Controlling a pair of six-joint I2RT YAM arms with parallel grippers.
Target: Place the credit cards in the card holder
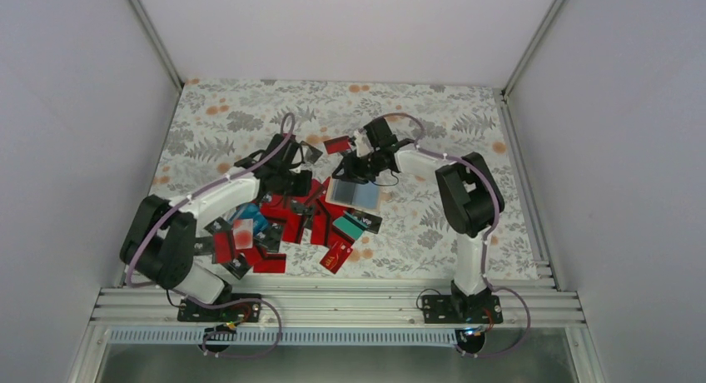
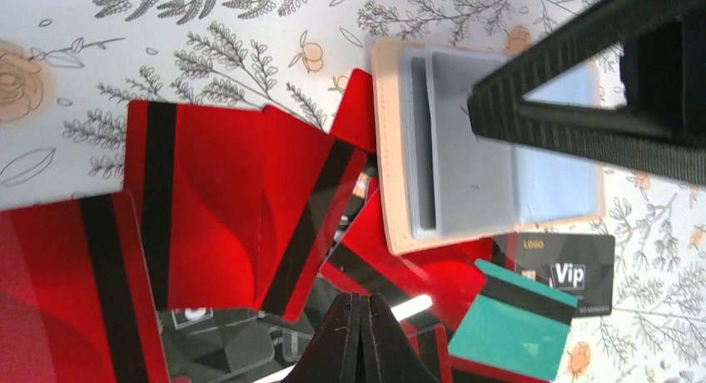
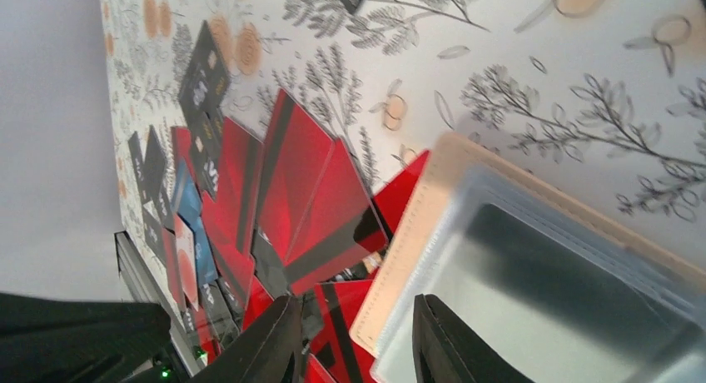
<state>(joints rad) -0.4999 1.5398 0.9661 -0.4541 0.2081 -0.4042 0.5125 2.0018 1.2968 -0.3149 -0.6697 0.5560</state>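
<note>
Left hand (image 2: pixel 360 301) is clenched, fingers flat against each other, nothing visible between them. It hangs low over the credit cards (image 2: pixel 208 208), near the pile's far side. Right hand (image 3: pixel 356 308) is released: fingers partly apart, and the gap shows only cards and the corner of the card holder (image 2: pixel 466 183) below, nothing pinched. The card holder lies open and flat on the floral tabletop (image 2: pixel 250 33), tan rim up, with the pale bluish clear sleeves facing the cameras. It sits at the right edge of the pile, its near corner overlapping a couple of red cards. In the left wrist view the right hand's black body crosses over the holder's sleeves; I can't tell whether it touches them. The cards are mostly red, many face down with the black stripe showing, fanned and overlapping left of the holder. A black card with "Vip" print (image 2: pixel 566 271) and a teal card (image 2: pixel 516 325) lie just beside the holder's near edge, the teal one partly over the black one. In the top view, one red card (image 1: pixel 337 144) sits apart from the pile, just left of the right hand; I can't tell whether it lies flat. The sleeves look empty from here.
</note>
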